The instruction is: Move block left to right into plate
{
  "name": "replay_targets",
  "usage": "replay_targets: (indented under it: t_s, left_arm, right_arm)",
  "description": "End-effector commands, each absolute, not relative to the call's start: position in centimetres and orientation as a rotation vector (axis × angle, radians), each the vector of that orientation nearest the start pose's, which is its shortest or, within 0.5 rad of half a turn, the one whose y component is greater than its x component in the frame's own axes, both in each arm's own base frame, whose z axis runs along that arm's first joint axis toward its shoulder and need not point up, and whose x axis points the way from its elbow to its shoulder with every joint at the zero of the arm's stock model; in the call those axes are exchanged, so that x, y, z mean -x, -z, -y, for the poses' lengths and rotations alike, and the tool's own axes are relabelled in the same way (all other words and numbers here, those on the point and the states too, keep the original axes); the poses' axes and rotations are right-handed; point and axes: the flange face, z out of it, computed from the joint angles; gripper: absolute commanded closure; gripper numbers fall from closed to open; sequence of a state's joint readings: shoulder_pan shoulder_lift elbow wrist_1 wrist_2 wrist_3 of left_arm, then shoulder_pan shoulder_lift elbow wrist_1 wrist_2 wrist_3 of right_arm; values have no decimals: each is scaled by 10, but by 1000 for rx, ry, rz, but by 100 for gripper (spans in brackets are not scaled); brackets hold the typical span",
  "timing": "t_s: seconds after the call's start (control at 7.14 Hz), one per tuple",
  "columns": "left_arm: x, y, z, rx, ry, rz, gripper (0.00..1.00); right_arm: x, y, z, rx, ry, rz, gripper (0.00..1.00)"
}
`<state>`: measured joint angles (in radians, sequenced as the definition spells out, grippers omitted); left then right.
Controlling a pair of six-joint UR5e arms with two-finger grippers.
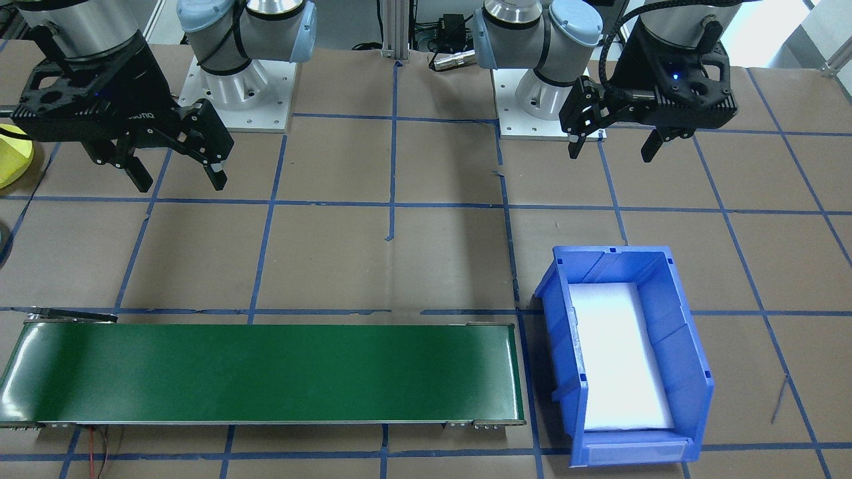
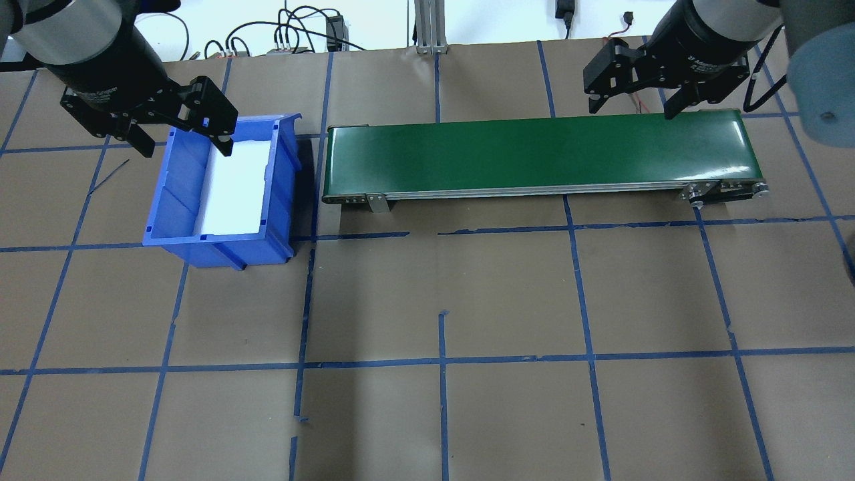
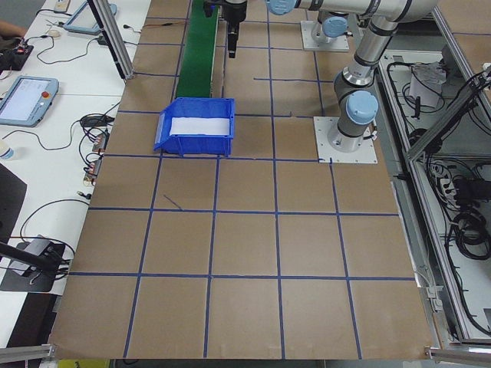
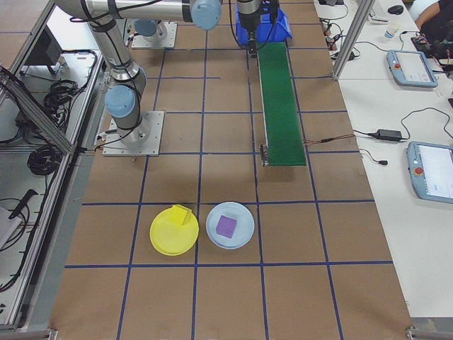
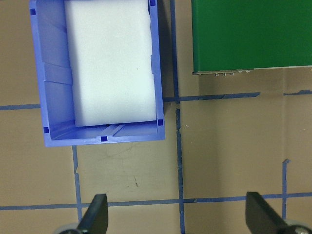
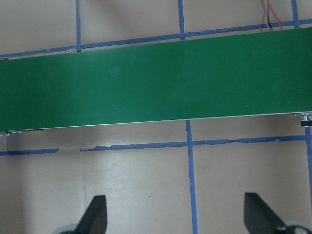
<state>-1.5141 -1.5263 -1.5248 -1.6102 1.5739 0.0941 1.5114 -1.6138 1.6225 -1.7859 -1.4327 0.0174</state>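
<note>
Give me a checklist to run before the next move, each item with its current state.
1. Left hand open and empty: ok.
2. Right hand open and empty: ok.
3. Block ready to pick in the blue bin: not ok, only a white liner shows.
4. Green belt free of objects: ok.
5. Yellow plate free to receive: not ok, a yellow block sits on it near the rim.
</note>
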Motion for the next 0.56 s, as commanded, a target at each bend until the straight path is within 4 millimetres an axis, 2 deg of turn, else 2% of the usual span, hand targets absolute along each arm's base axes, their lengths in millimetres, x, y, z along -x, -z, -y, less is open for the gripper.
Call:
replay_targets:
  t_s: [0.0, 0.42]
  left_arm:
    - [106, -528, 483, -60, 81, -3133, 0]
    - [106, -528, 483, -60, 79, -3133, 0]
  right_arm:
    - [-118, -505, 499, -94, 306, -2991, 0]
    - [-117, -501, 498, -97, 292, -2992, 0]
